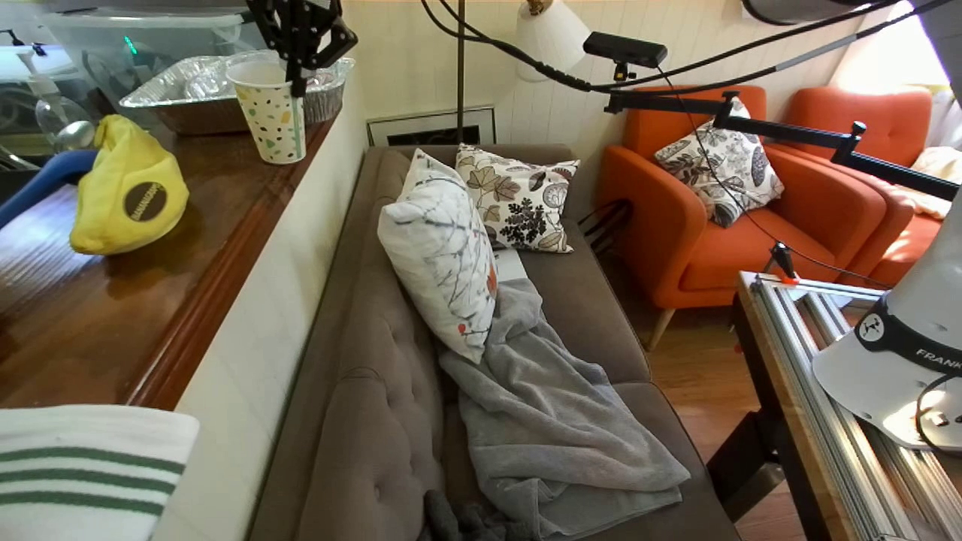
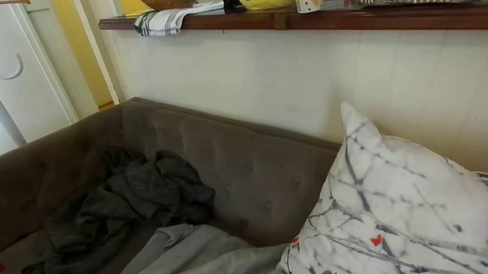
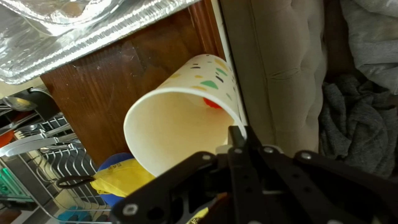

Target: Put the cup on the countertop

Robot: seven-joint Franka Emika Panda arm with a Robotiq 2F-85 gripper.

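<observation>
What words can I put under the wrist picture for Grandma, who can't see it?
A black gripper pinches the rim of a speckled cup, its mouth facing us, something red inside. Beyond it lie a brown counter, a foil tray at top left and a sofa at right.

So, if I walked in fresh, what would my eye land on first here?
Probably the vivid orange armchairs, in the upper right of an exterior view. Next, perhaps, the yellow Bananagrams pouch on the brown wooden countertop. Then the speckled paper cup by the countertop's edge, its rim pinched by the black gripper.
</observation>
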